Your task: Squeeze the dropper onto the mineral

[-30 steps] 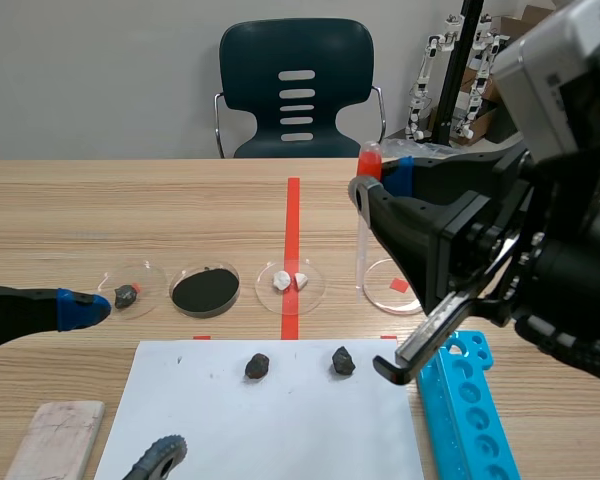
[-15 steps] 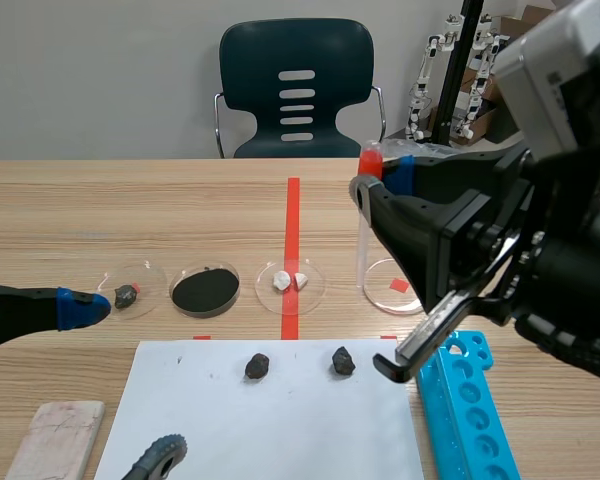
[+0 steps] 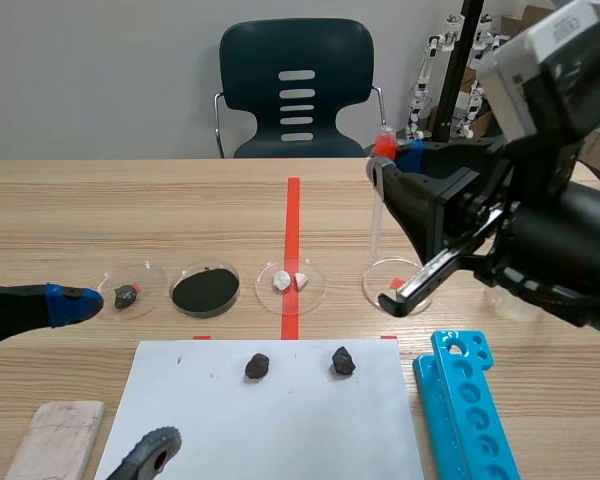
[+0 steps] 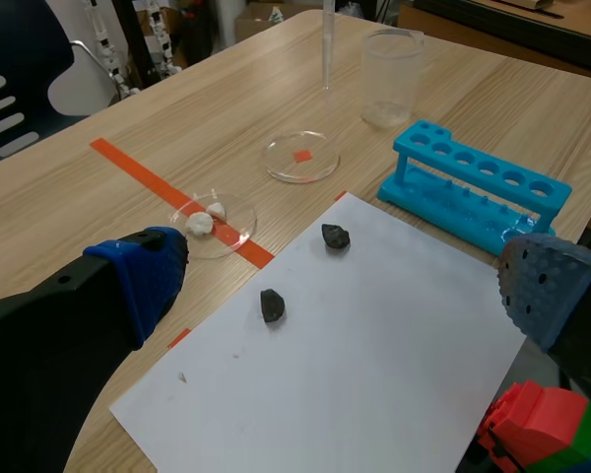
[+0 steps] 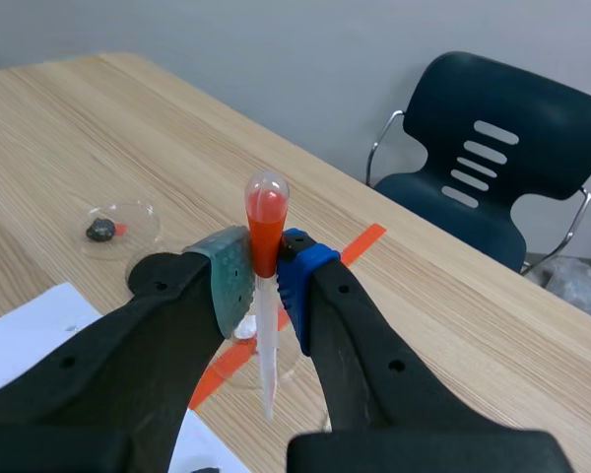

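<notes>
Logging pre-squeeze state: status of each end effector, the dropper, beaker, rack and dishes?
Right end effector: shut on dropper.
Dropper: upright, red bulb up, tip down.
Left end effector: open, empty.
Beaker: upright, empty.
Test tube rack: no tubes in it.
Powder dish: black powder inside.
Lump dish: one grey lump inside.

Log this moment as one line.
right gripper: shut on dropper, upright | left gripper: open | dark minerals: on paper, away from dropper

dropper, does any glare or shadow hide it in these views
right wrist view: no glare, the dropper stands out plainly; scene view: its clear tube is faint against the table; left wrist view: only the tube shows, evenly lit
</notes>
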